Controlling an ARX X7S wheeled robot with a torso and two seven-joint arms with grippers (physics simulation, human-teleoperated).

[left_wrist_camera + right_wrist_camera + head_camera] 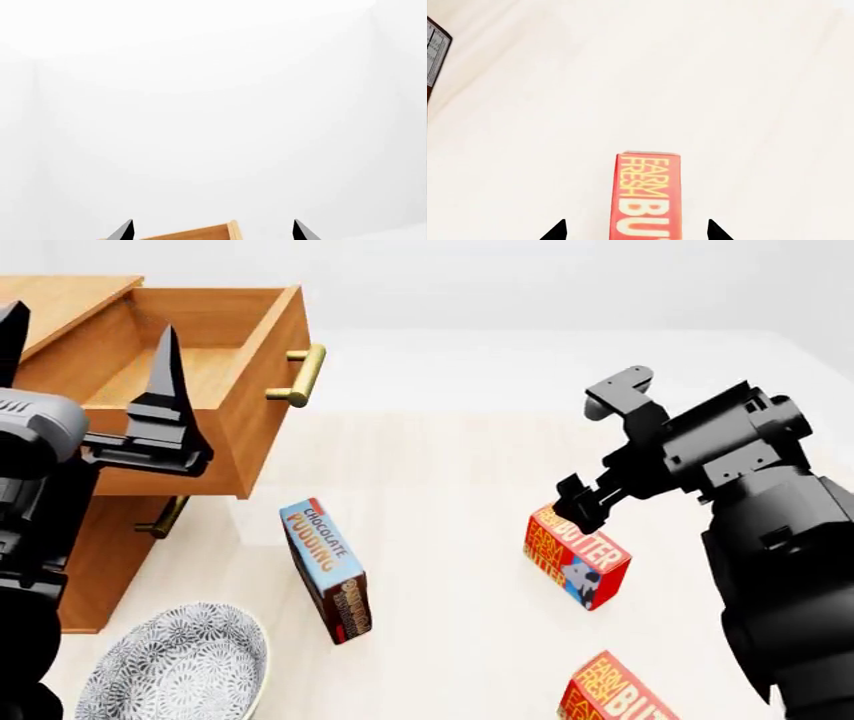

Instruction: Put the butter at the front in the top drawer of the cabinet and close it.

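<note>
The cabinet (94,560) stands at the left, its top drawer (260,410) pulled out and open, with a brass handle (300,375). One butter box (577,552) lies on the table right of centre, and a second like it (621,692) lies at the near edge. My right gripper (582,502) is open just above the first box. In the right wrist view that box (647,192) lies between the spread fingertips of the gripper (637,231), untouched. My left gripper (91,345) is open and empty over the drawer, and the left wrist view shows drawer wood (193,234) between its tips (213,231).
A blue chocolate pudding box (327,570) stands on edge between the cabinet and the butter; its corner shows in the right wrist view (435,50). A patterned bowl (174,665) sits at the near left. A lower drawer handle (163,518) sticks out under the open drawer.
</note>
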